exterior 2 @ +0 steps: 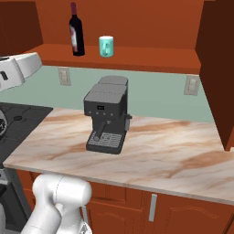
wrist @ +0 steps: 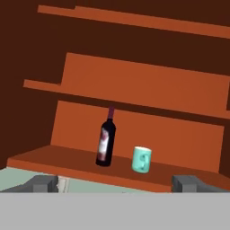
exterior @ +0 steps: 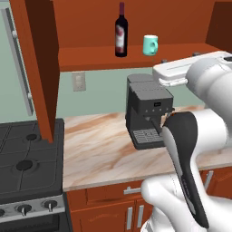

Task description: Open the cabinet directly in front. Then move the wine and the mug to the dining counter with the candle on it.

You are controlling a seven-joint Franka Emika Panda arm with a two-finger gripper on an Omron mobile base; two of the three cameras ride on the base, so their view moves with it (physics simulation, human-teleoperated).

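Hand view puts us right behind the gripper, and its two dark fingertips sit far apart at the bottom corners, spread wide with nothing between them. Straight ahead and a little above that gap stands the wine, upright on the bottom board of the cabinet, well beyond the tips and untouched. Just to the right of the bottle from the gripper's line of sight is the mug, also upright, near the wine but not touching it (there's a clear strip of shelf between them). Above both, two inner shelves cross the cabinet, tilted in this camera because the hand is rolled.

From the left base view the cabinet door hangs swung open at the left, and bottle and mug stand side by side on the lower board, higher than the white arm. Below them a dark coffee machine sits on the marble worktop, with a cooktop at the far left.
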